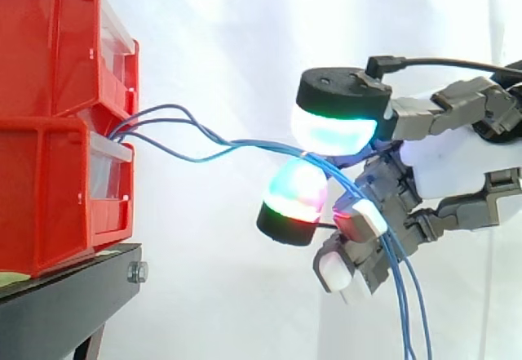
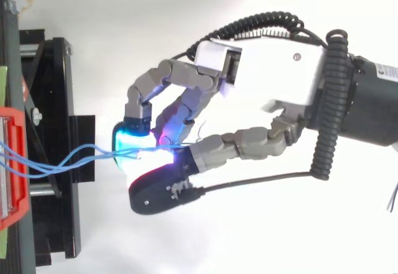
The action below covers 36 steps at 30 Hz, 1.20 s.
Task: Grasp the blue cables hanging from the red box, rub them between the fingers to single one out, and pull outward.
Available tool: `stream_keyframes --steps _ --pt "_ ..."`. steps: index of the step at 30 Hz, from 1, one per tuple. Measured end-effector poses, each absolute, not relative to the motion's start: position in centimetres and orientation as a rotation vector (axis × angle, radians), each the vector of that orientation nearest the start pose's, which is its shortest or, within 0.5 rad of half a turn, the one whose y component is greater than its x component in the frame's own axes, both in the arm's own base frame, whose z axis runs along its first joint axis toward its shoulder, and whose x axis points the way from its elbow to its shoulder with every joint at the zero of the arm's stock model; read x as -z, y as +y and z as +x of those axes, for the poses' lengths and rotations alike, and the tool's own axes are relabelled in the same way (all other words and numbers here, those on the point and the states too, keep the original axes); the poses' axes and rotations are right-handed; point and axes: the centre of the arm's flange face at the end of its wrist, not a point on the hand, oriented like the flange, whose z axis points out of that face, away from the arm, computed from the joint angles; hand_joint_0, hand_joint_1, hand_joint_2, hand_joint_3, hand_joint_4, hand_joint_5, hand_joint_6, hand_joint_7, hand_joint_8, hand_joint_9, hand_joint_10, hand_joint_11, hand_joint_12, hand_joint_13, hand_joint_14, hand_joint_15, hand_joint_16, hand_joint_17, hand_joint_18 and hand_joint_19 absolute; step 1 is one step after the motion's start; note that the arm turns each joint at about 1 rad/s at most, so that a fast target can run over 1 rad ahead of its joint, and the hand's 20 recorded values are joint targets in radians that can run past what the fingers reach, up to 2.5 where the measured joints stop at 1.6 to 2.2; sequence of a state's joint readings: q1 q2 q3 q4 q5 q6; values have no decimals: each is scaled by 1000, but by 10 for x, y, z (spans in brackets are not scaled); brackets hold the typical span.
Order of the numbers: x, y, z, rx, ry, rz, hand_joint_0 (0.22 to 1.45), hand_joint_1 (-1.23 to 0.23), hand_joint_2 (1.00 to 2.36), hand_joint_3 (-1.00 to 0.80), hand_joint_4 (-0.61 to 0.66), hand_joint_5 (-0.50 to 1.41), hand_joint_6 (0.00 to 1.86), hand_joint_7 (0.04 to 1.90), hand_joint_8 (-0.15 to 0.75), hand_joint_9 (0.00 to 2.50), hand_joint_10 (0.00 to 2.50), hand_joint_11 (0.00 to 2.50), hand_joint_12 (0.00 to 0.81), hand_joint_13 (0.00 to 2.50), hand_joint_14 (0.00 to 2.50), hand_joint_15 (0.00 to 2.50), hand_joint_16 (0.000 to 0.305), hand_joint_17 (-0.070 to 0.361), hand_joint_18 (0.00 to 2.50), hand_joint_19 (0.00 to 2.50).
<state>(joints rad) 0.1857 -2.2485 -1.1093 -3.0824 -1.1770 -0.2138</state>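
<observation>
Right of red bins (image 1: 49,131) on black stand (image 1: 65,295), we saw hand (image 1: 457,162) clamped on blue cables (image 1: 175,131), pinched between glowing pads (image 1: 330,131). Cables ran from gap between upper and lower bin across to pinch, then drooped down past curled fingers (image 1: 359,264), ends dangling loose.

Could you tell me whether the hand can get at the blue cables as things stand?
Yes, it seems: the hand pinches the blue cables between its fingertips, with nothing between it and the red box.
</observation>
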Motion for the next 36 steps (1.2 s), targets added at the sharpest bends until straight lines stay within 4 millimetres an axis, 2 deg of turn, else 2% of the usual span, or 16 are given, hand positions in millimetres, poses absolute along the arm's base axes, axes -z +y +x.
stream_keyframes --steps 9,12,16,18,22,23,26,27,29,36 --pt "-304 -47 746 -791 1277 1220 573 -618 1014 -257 134 -154 891 877 385 1136 19 827 390 1031 21 600 47 107 841 409" --pt "-307 -49 747 -792 1272 1219 592 -703 1016 -123 134 -155 922 885 398 1136 18 830 405 1043 21 591 50 113 872 392" --pt "-314 -50 750 -794 1261 1211 634 -801 1021 -82 29 -161 931 997 377 1091 20 840 384 1011 21 600 46 103 845 398" --pt "-318 -51 751 -794 1257 1205 667 -847 1022 -84 -11 -168 933 1130 371 1080 23 843 372 990 22 597 43 98 834 389" --pt "-323 -50 752 -787 1260 1196 717 -885 1019 -173 -39 -175 951 1137 359 1059 18 838 367 978 23 594 42 95 826 370" --pt "-323 -50 752 -786 1262 1195 742 -888 1015 -259 -43 -177 959 1040 358 1057 20 844 363 973 22 589 42 94 823 373" --pt "-324 -48 752 -785 1267 1195 752 -890 1009 -378 -20 -178 956 976 353 1055 20 845 360 977 25 587 41 93 826 376" --pt "-324 -48 752 -785 1268 1194 734 -888 1003 -453 74 -177 948 891 352 1058 21 853 362 979 22 591 41 93 832 374" --pt "-324 -47 752 -786 1270 1194 665 -852 1000 -500 127 -168 931 871 360 1090 20 848 362 995 24 604 41 93 832 399" --pt "-324 -46 752 -787 1271 1193 545 -633 1000 -500 146 -158 896 869 375 1145 19 837 381 1030 23 617 46 103 852 437"
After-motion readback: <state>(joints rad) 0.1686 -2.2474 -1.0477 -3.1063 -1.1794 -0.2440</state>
